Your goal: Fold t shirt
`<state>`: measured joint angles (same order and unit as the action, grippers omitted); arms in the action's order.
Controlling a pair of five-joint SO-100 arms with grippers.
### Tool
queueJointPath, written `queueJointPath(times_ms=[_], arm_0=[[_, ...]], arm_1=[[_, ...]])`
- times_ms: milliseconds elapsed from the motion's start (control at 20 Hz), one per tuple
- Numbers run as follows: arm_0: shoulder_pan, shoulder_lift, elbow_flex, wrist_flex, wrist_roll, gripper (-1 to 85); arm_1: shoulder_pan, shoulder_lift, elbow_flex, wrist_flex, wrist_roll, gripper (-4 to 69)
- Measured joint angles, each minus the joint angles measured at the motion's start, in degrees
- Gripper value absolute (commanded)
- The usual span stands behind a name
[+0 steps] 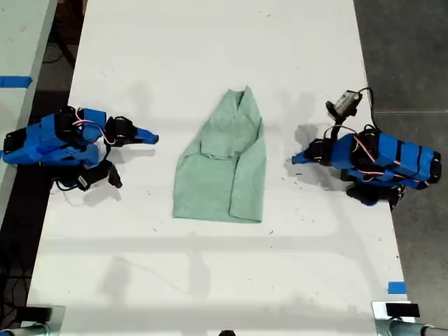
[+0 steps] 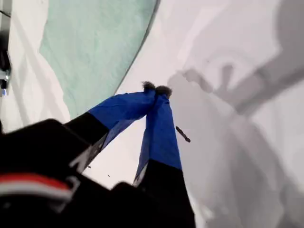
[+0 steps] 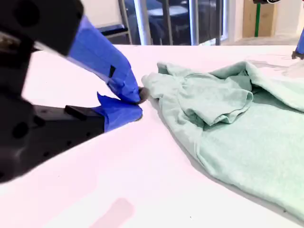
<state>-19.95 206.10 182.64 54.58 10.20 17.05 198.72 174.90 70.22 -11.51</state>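
A partly folded mint-green t shirt (image 1: 222,162) lies mid-desk, long axis running toward the desk's far edge, between two arms; my first gripper (image 2: 156,88) and my second gripper (image 3: 137,105), both closed and empty, flank it.

One t shirt (image 1: 225,164), two blue arms, one table (image 1: 210,280), two blue tape pieces, at table edges.

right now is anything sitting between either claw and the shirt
Nothing visible. Only bare white table lies between my first claw and the pale mint-green fabric t shirt. My second claw sits right beside the shirt's edge.
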Motion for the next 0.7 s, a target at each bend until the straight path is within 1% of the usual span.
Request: queueJointPath(times_ms=[150, 700], arm_0=[[0.00, 0.00, 0.00, 0.00, 0.00, -0.1], [0.00, 0.00, 0.00, 0.00, 0.00, -0.1]], arm_1=[[-1.05, 1.49, 0.18, 0.97, 1.93, -1.5], [-1.05, 1.67, 0.18, 1.23, 1.93, -1.5]])
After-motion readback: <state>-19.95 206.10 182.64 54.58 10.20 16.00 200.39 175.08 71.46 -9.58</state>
